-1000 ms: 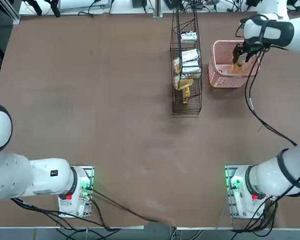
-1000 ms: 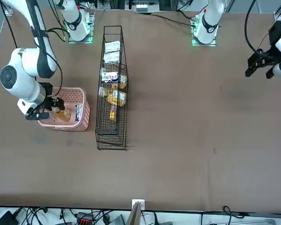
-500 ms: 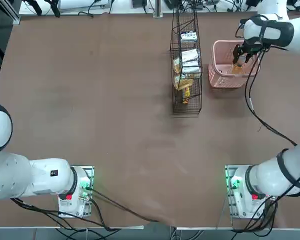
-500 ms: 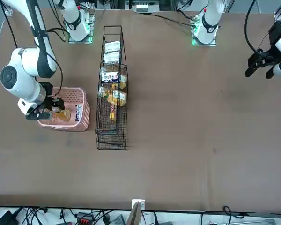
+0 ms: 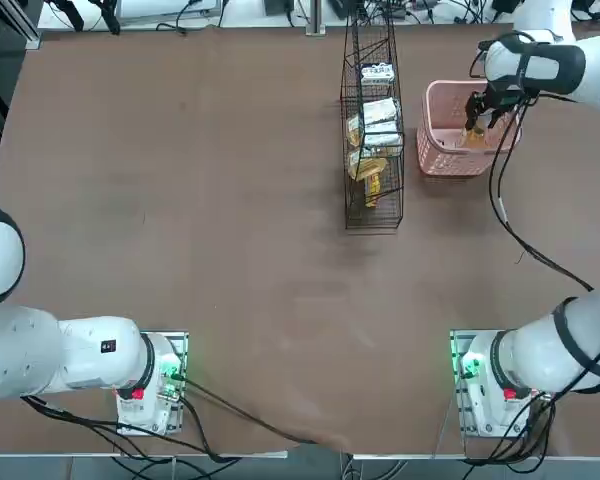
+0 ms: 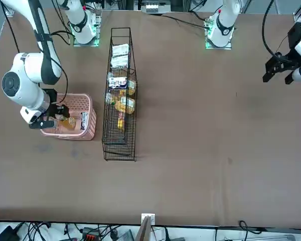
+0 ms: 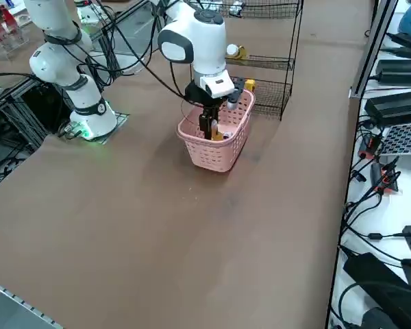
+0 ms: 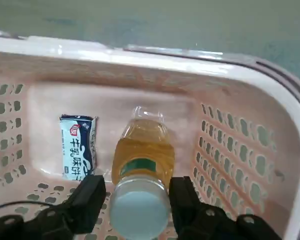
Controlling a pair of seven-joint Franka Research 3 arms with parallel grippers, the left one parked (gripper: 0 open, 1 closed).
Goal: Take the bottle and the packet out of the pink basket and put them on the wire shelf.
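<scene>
In the top view, the black wire shelf (image 5: 372,130) comes first from the left, its tiers already carrying white and yellow packets; just to its right, apart from it, sits the pink basket (image 5: 442,160), and at the basket's far-right corner the right gripper (image 5: 477,108) reaches down inside. The wrist view shows its two fingers (image 8: 92,197) pressed against either side of the neck of the bottle (image 8: 141,159), just below the white cap, so the pincer appears clenched on the bottle, which stands upright inside the basket, the amber liquid filling its body. The packet (image 8: 78,146) lies flat on the basket floor just beside the bottle, not touching the fingers. The grip is high and narrow, on the neck alone: on lifting, the heavier liquid body could swing or slip down through the pads. The bottle also stands near the basket's lattice wall (image 8: 230,165), so a lift that is not straight up may snag the rim and drag the light basket. Carrying it across, the shelf's thin wires leave little room for a tilted bottle.
</scene>
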